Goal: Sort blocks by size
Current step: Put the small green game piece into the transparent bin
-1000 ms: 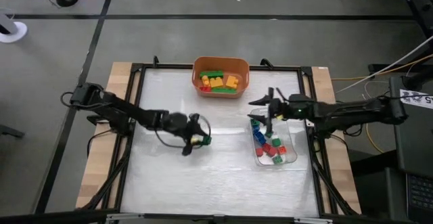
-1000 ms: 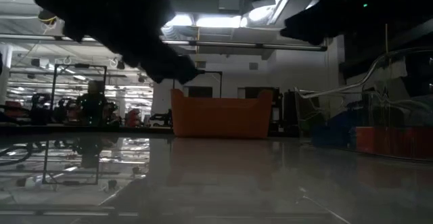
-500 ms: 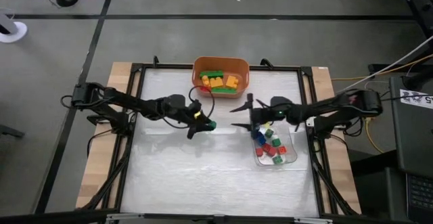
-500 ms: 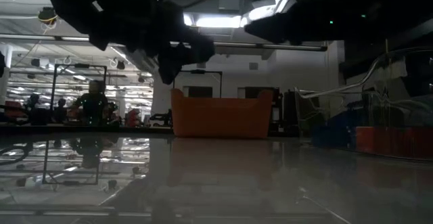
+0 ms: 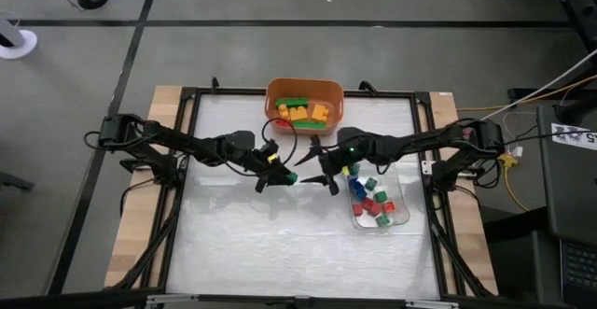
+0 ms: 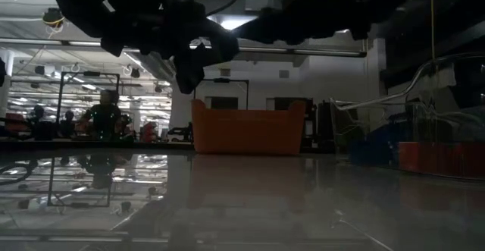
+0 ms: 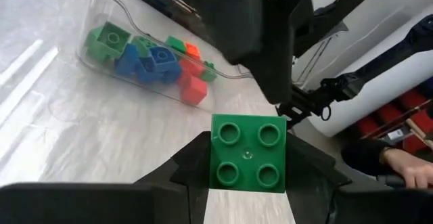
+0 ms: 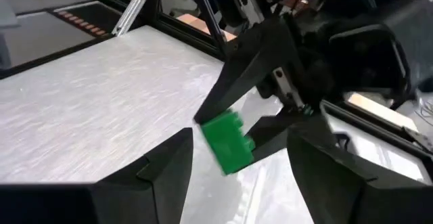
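My left gripper [image 5: 283, 172] is shut on a green four-stud brick [image 5: 291, 175] above the middle of the table; the brick also shows in the left wrist view [image 7: 248, 153] and the right wrist view [image 8: 227, 143]. My right gripper [image 5: 320, 166] is open just to the brick's right, its fingers [image 8: 166, 173] spread and facing the brick without touching it. Several small red, green and blue blocks [image 5: 371, 197] lie in the clear tray [image 5: 403, 217]. Yellow-orange, green and red bricks [image 5: 303, 113] lie in the orange bin [image 5: 276, 94]. My left gripper pinches the green brick between its two fingers [image 7: 196, 166] by two opposite sides [image 7: 218, 173], near one end of it. The fingers reach roughly level from the table's left. The brick sticks out past the fingertips, lifted clear of the table, its studded face toward the wrist camera.
The orange bin stands at the table's far edge, also in the low view [image 6: 246, 133]. The clear tray lies right of centre, partly under my right arm. A black frame [image 5: 187, 141] runs around the table top. Open table surface lies toward the near edge [image 5: 280, 244].
My right gripper has gone from above the clear tray toward the table's left, up to the green brick. My left gripper first moved toward the far right with the brick held clear of the table, then stayed still.
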### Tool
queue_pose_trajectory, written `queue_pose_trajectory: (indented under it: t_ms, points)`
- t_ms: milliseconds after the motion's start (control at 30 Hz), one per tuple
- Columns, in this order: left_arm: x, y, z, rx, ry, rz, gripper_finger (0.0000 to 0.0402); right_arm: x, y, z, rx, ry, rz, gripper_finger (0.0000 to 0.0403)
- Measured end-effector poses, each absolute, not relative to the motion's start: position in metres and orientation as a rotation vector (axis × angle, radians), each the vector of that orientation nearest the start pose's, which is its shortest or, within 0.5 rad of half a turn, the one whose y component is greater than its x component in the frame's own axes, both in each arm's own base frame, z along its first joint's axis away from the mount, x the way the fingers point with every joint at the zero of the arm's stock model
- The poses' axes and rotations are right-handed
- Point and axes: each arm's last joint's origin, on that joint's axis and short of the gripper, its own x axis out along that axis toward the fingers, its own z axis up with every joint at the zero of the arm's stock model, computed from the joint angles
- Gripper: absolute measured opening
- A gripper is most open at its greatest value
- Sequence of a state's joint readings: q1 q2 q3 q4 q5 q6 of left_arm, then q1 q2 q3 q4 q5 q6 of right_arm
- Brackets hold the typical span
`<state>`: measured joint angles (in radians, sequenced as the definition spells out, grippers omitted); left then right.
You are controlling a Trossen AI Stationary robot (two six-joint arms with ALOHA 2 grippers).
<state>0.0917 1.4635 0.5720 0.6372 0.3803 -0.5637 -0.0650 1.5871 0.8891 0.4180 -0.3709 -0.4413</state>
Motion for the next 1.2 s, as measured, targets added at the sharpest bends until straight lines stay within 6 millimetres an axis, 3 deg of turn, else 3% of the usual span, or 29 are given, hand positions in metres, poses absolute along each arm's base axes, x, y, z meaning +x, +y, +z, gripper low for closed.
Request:
queue_pose_trajectory:
  t_ms: [333, 667, 1200]
  points:
    - [0.284, 0.015, 0.190, -0.630, 0.326, -0.226, 0.0140, 0.354, -0.003, 0.236, -0.435, 0.191, 0.476, 0.0239]
    - [0.284, 0.013, 0.190, -0.639, 0.329, -0.231, 0.0140, 0.355, 0.003, 0.235, -0.498, 0.226, 0.369, 0.0239]
    - [0.284, 0.013, 0.190, -0.653, 0.327, -0.230, 0.0140, 0.364, 0.005, 0.218, -0.493, 0.221, 0.403, 0.0234]
